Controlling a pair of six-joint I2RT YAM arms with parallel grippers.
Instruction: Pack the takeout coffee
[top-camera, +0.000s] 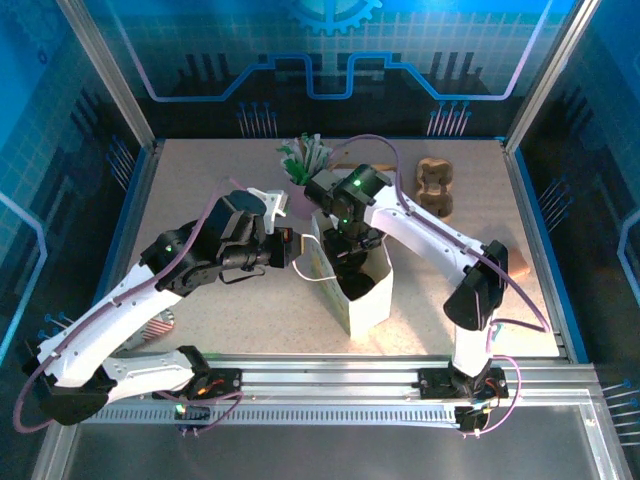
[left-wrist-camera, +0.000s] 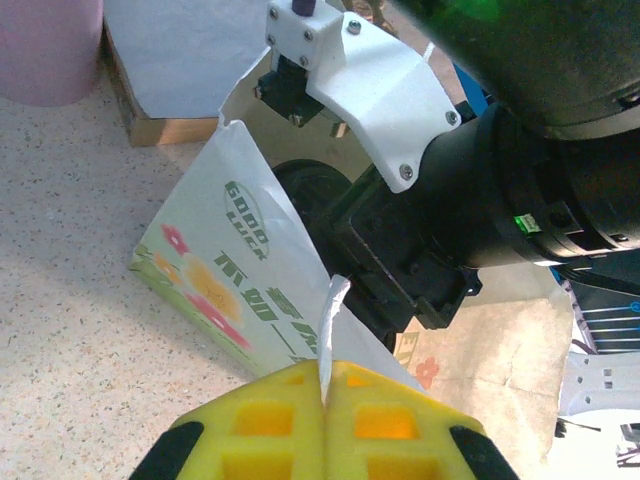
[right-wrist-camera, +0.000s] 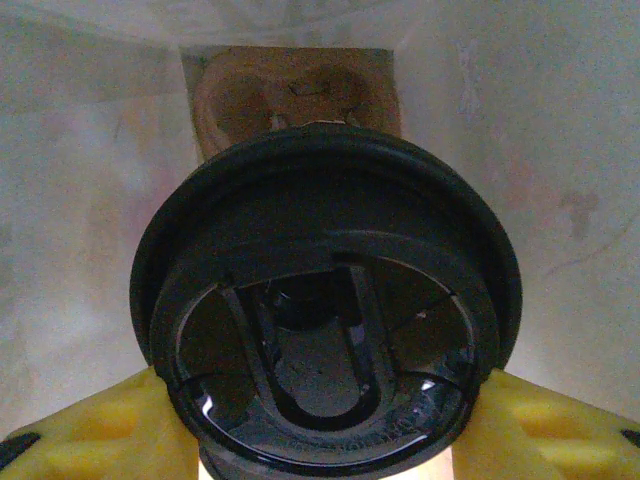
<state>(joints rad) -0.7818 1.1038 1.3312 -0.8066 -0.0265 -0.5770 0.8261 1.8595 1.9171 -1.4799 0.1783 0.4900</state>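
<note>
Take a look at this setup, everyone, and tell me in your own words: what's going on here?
The left arm's fingers are pinched shut on the cord handle of a white paper bag, keeping it open. The right arm reaches down into the bag, its fingers gripping the takeout coffee, whose black lid faces the wrist camera. A brown carrier shows beyond it, seemingly at the bag's bottom. The coffee is inside the bag but not yet released.

On the speckled tabletop (top-camera: 200, 180) a white paper bag (top-camera: 365, 300) is stood centrally; a pink sachet cup (top-camera: 299, 205) and brown moulded cardboard carrier (top-camera: 435, 187) are placed near the far edge.
</note>
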